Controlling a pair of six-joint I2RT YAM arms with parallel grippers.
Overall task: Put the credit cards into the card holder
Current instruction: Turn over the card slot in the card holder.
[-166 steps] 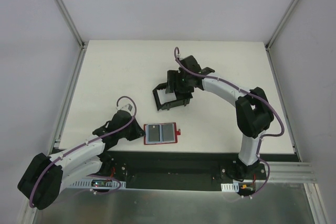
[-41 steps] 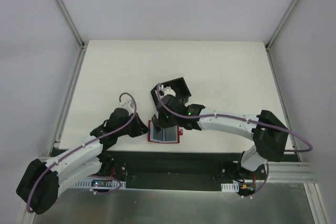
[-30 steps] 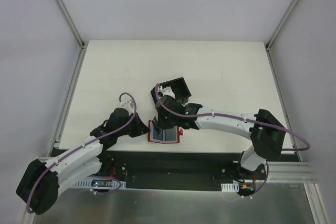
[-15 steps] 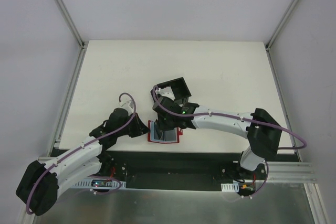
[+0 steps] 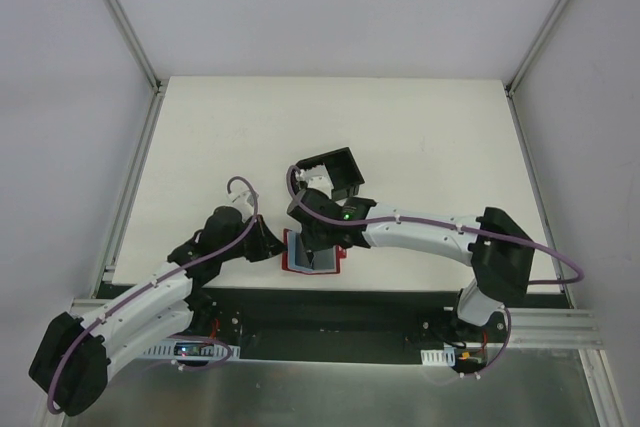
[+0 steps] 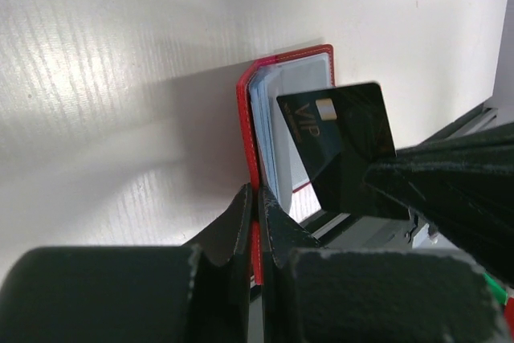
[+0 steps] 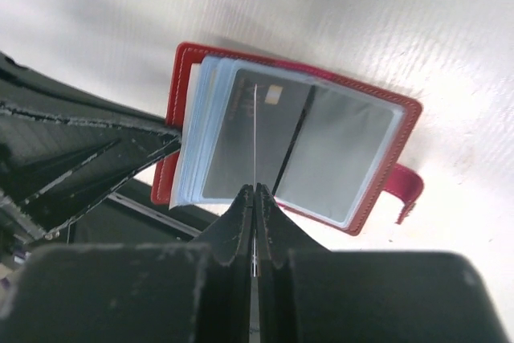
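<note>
The card holder (image 5: 327,259) is a red wallet lying open near the table's front edge, with pale blue-grey sleeves (image 7: 345,150) facing up. My left gripper (image 5: 272,247) is shut on the wallet's red left cover (image 6: 247,130) and holds it raised; in the left wrist view the left gripper (image 6: 257,198) pinches that cover edge-on. My right gripper (image 5: 318,247) is shut on a dark credit card (image 6: 337,150) marked VIP. The card hangs just over the left sleeves. In the right wrist view the right gripper (image 7: 254,192) shows the card (image 7: 254,134) as a thin edge.
A black open-sided box (image 5: 335,172) stands just behind the wallet, close to the right arm's wrist. The wallet's red snap tab (image 7: 401,186) sticks out to its right. The black base strip (image 5: 330,307) runs just in front of the wallet.
The right gripper has closed on the card and moved toward the table's front edge, now closer over the wallet's left half. The left gripper keeps its hold on the cover.
</note>
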